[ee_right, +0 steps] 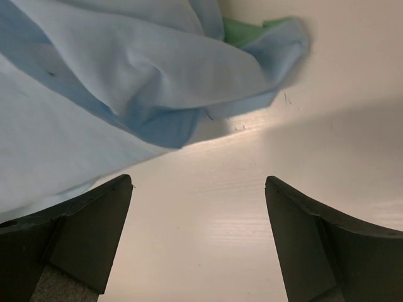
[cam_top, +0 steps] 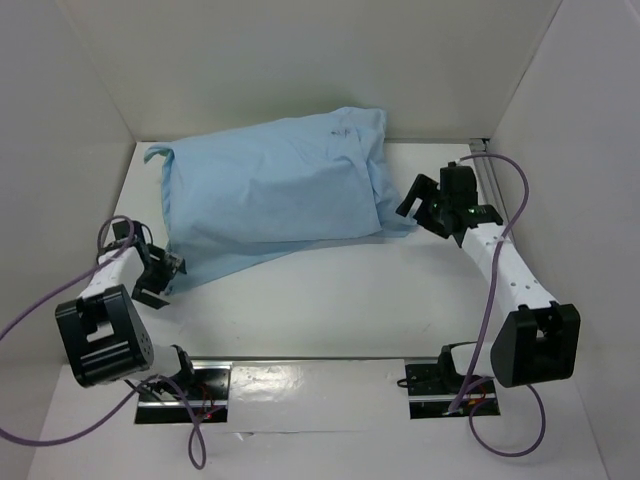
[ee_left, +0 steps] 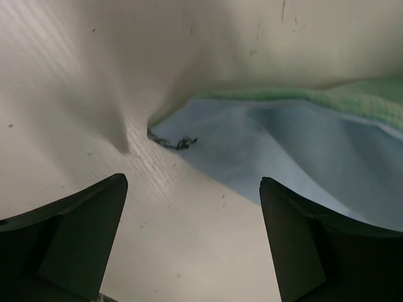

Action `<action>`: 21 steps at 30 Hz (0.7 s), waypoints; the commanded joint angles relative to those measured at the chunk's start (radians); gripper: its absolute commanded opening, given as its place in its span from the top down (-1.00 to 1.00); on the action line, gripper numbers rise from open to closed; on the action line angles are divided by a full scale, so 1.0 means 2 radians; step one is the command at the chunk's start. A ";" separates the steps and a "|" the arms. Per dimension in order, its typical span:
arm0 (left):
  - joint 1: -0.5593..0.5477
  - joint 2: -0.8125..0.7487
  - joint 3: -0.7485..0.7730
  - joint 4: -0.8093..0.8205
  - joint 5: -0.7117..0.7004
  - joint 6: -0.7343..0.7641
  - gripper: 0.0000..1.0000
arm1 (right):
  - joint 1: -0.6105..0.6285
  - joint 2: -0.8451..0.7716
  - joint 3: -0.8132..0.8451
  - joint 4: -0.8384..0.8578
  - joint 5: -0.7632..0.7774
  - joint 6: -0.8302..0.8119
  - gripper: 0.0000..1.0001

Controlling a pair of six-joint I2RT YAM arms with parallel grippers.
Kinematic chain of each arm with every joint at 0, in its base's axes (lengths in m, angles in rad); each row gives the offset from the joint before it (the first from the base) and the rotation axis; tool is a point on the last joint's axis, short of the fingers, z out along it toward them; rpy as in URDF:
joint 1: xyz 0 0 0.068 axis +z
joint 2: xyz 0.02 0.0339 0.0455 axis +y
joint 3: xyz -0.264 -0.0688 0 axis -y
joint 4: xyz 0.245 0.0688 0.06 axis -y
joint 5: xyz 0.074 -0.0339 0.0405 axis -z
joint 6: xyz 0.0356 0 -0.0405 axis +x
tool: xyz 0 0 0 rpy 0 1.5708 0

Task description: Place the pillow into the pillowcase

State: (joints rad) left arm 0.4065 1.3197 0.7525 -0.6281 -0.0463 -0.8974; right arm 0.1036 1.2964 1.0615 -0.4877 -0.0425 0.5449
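Pillowcase: the thin, light-blue cloth pillowcase [cam_top: 275, 190] lies at the far middle of the tabletop. Most of it is loosely folded, with a flat limp margin along its near-left edge.
Pillow: no bare pillow shows. Judging by the loose folds, it isn't inside yet, so the task looks far from done.
Lining: a sea-green inner face [ee_right: 242, 28] peeps out at the corner near each hand. Which end is the mouth I cannot tell.
Left hand [cam_top: 160, 275]: low by the near-left corner, fingers spread, grasping nothing.
Right hand [cam_top: 425, 205]: just beside the right end, spread and empty.
Why so: both sit clear at opposite ends, probably because they are between grips, with more tugging to come.
Tabletop [cam_top: 330, 300]: smooth white, faintly specked.
Room: plain white panels [cam_top: 300, 60] at the left, back and right.
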 commanded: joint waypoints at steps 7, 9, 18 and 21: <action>0.005 0.117 0.023 0.086 0.015 -0.011 -0.69 | -0.019 -0.014 -0.014 -0.012 -0.007 -0.004 -0.87; 0.005 0.130 0.028 0.091 0.015 -0.006 -0.60 | -0.023 -0.009 -0.014 -0.012 -0.012 -0.004 -0.87; 0.000 0.144 0.063 0.083 0.044 0.003 1.00 | -0.049 0.037 -0.036 0.004 -0.044 0.011 -0.87; 0.000 0.100 0.075 0.072 0.051 0.003 1.00 | -0.054 0.061 -0.046 0.021 -0.050 0.022 -0.89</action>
State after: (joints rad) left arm 0.4091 1.5818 0.8627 -0.4572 0.0303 -0.8932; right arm 0.0078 1.3872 0.9878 -0.5022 -0.1112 0.5621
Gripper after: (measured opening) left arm 0.036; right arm 0.942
